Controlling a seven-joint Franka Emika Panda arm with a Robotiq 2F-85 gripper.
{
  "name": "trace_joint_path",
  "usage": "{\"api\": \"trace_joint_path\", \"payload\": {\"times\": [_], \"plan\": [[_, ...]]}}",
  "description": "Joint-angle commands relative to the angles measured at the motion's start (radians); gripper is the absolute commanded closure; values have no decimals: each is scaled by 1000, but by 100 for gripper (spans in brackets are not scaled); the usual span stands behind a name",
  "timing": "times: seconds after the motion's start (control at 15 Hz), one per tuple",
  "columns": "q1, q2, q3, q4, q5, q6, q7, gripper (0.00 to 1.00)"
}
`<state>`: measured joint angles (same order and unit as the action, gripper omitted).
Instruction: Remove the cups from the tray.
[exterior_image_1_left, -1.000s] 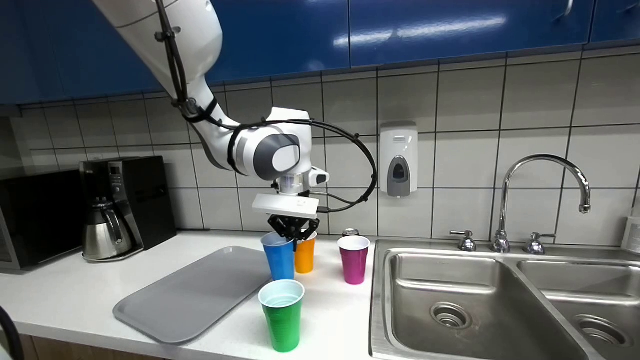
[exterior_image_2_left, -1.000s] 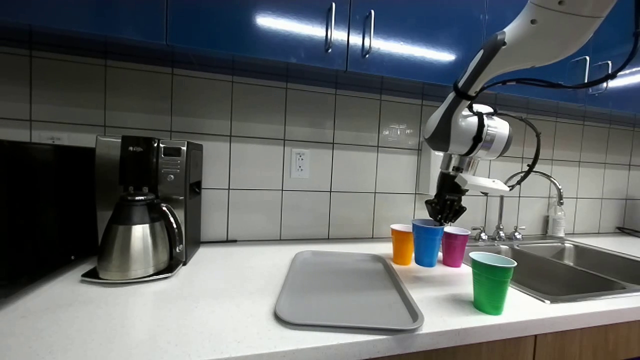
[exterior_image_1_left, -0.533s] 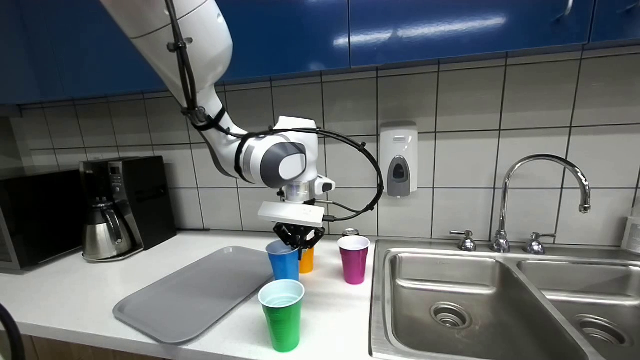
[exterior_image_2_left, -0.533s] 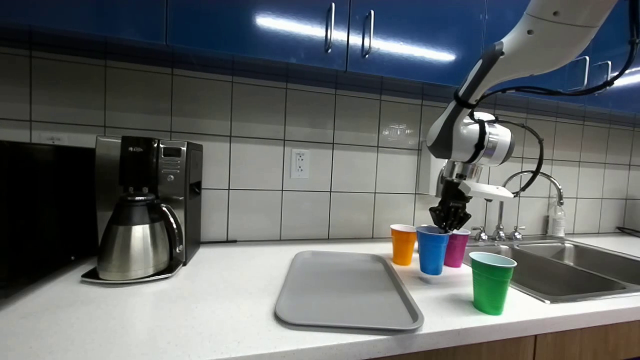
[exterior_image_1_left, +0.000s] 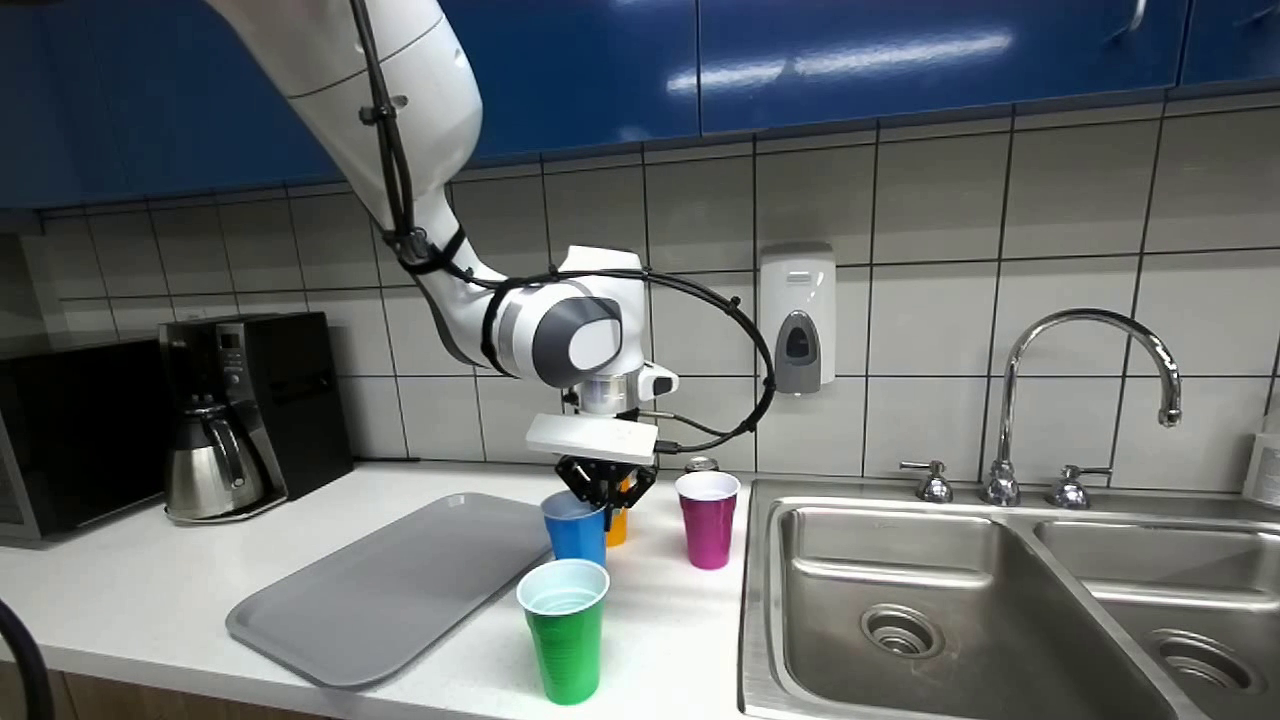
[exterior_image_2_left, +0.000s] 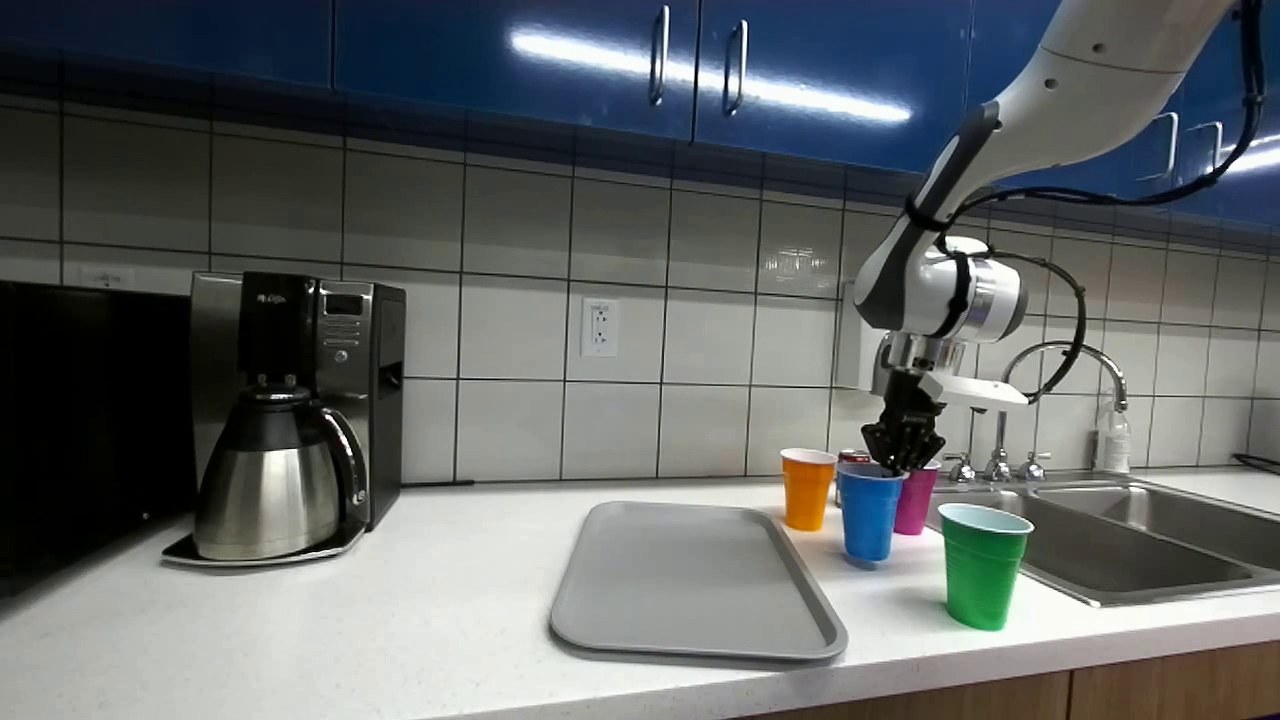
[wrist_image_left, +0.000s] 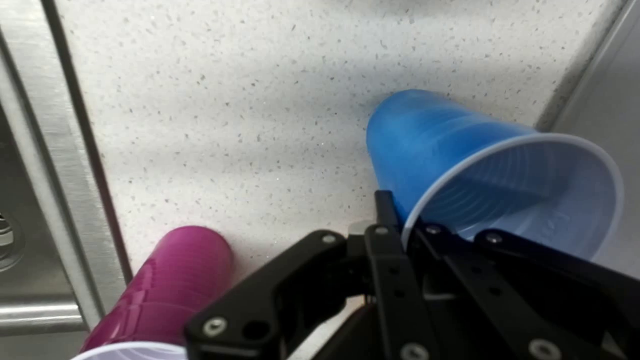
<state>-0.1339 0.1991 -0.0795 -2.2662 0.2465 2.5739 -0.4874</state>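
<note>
White speckled counter (wrist_image_left: 240, 130), and a rim pinch that asked for care

Pale wall tiles (exterior_image_2_left: 515, 430) backed the counter. Low in the wrist view we saw the black two-fingered gripper (wrist_image_left: 407, 220) clamped on the rim of the blue plastic tumbler (wrist_image_left: 420, 135), one finger inside the wall and one outside. The tumbler was nearly upright, off but near the flat grey round-cornered tray (exterior_image_2_left: 690, 580); whether its base touched the counter we could not tell. Beyond the tray's upper right corner in an exterior view, the orange plastic tumbler (exterior_image_2_left: 806, 490) stood on the counter, so we judged the removal all but done, with the release left.

That release was where we expected trouble. If the base hung short of the counter, the blue tumbler would drop and, light as we took it to be and held at one side only, might topple. Pressed too low, its thin wall could buckle or swivel in the pinch. The inner finger, lifted askew, could hook the rim and drag the tumbler over. Spread wide, the fingers might knock the magenta plastic cup (wrist_image_left: 182, 267) at lower left of the wrist view. Drifting right in that view, the base could catch the tray's raised edge.
</note>
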Motion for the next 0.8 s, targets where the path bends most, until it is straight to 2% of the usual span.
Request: {"api": "trace_joint_path", "payload": {"times": [0.0, 0.07, 0.13, 0.27, 0.73], "plan": [[-25, 22, 13, 32, -25, -14, 10, 99], [-27, 26, 13, 35, -25, -14, 11, 71], [-29, 30, 13, 38, -25, -15, 11, 71], [-32, 35, 14, 42, -24, -15, 12, 57], [-38, 38, 17, 53, -20, -15, 9, 4]]}}
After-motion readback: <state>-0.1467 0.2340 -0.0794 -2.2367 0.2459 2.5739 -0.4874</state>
